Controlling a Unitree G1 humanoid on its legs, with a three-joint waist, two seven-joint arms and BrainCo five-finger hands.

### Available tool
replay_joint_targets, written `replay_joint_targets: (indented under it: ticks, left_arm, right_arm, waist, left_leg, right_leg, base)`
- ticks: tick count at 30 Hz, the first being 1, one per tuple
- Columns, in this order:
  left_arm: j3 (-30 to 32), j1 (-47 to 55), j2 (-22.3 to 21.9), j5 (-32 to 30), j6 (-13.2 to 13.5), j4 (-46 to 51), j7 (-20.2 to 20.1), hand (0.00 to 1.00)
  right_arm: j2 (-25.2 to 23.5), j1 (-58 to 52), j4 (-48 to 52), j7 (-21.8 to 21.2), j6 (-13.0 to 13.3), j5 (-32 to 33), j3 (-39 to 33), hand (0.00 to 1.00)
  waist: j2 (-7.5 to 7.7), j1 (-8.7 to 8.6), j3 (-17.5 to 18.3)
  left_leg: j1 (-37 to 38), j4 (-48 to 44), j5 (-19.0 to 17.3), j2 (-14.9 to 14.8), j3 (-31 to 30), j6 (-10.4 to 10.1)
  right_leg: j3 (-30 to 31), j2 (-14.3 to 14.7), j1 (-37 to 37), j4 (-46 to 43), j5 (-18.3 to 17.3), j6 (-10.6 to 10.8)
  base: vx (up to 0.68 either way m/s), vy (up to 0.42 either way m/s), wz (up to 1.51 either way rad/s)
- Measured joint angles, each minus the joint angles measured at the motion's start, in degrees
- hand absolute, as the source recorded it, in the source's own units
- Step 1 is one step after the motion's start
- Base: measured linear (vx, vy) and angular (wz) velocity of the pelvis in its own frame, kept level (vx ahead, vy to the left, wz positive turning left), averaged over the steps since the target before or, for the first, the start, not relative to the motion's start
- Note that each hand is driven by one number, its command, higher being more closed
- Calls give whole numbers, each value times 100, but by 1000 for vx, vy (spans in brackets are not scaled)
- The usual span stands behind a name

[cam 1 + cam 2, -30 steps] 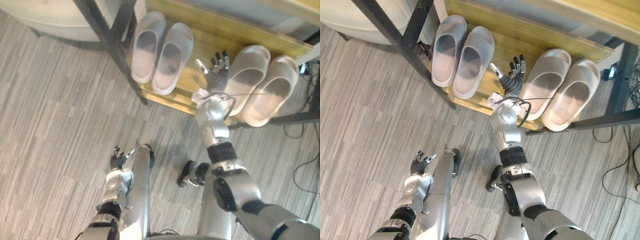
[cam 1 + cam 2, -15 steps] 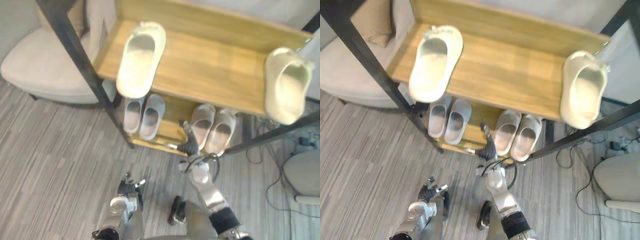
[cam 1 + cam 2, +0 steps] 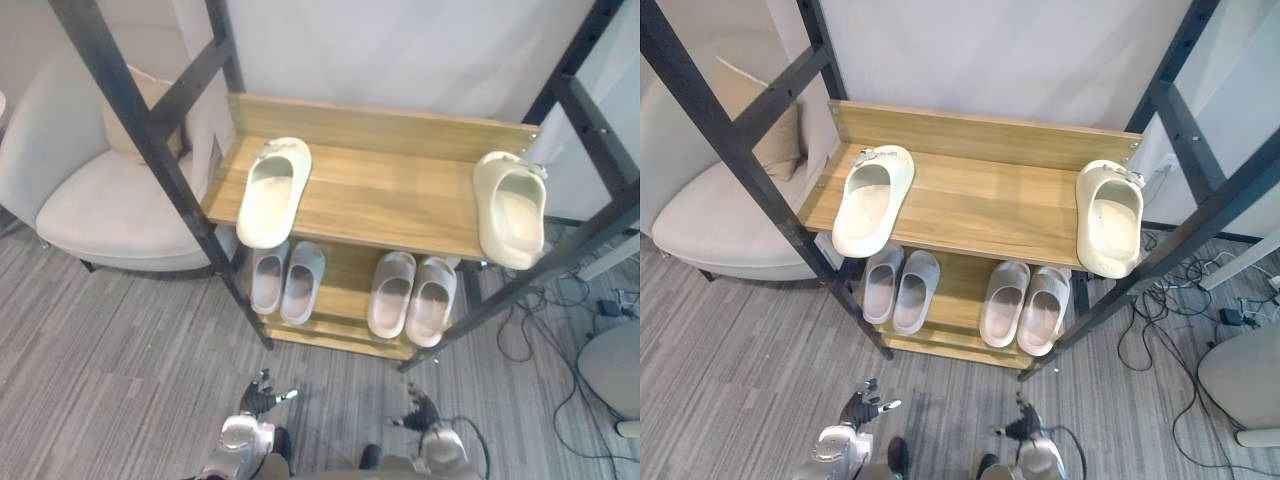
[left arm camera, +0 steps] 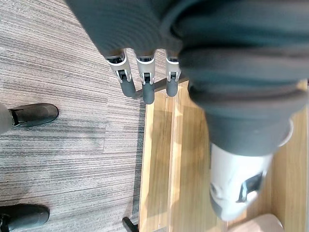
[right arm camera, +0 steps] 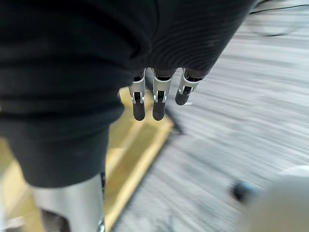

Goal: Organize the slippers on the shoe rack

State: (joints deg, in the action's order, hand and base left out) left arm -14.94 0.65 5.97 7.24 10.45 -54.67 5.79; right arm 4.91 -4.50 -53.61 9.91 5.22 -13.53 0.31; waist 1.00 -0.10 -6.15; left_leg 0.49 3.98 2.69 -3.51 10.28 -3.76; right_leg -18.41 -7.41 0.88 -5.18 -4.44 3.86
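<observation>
Standing against a pale wall, the shoe rack is a black metal frame with slanting braces and two smooth wooden shelves. Those braces cross the two ends, so an arm reaching in there could well catch on one. A rounded pale armchair sits to its left.

On the upper shelf lie two cream slippers, thick, moulded and foam-like. The left cream slipper and the right cream slipper are well apart, at opposite ends, and each pokes slightly past the near edge. A careless nudge there would likely tip one to the floor, and being light they may slide rather than lift cleanly. These two look like the pair left to bring together.

On the lower shelf a grey pair sits left and a beige pair right, each side by side.

Low and near, over striped grey carpet, the left hand and right hand are released, fingers straight, holding nothing.
</observation>
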Motion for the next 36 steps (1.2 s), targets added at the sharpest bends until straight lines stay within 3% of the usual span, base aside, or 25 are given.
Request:
replay_joint_targets:
  ticks: [4,13,19,28,36]
  left_arm:
    - [-483,5,8,-138,-1,207,-14,0]
    - [-1842,174,269,-128,217,3693,-339,0]
    - [-2340,-233,271,-14,362,4634,-486,0]
    - [-2070,-1233,325,30,548,5366,-41,0]
    - [-957,-2021,607,-105,547,5266,483,0]
  right_arm:
    - [-16,-14,-171,-16,27,242,-165,0]
    - [-11,-43,-387,-9,75,348,-529,0]
    - [12,-42,-408,-11,77,343,-525,0]
    - [79,-3,-464,-26,79,338,-350,0]
    - [214,-3,-477,-117,79,325,-209,0]
  waist:
    - [5,-19,65]
    - [-95,-24,204]
    - [-143,-36,245]
    - [-131,-89,277]
    - [-81,-159,248]
  left_leg:
    - [176,185,100,21,-26,38]
    - [192,224,121,136,-265,76]
    - [268,227,126,117,-315,84]
    - [346,231,84,111,-308,31]
    - [367,232,60,95,-278,18]
  right_leg:
    - [7,31,136,184,84,10]
    - [-109,-4,335,362,120,60]
    - [-167,51,500,515,126,61]
    - [-198,127,680,696,201,-2]
    - [-176,148,714,759,213,-17]
  base:
    - [-90,20,4]
    - [-40,17,12]
    - [24,-18,4]
    - [38,-21,0]
    - [-3,-1,-1]
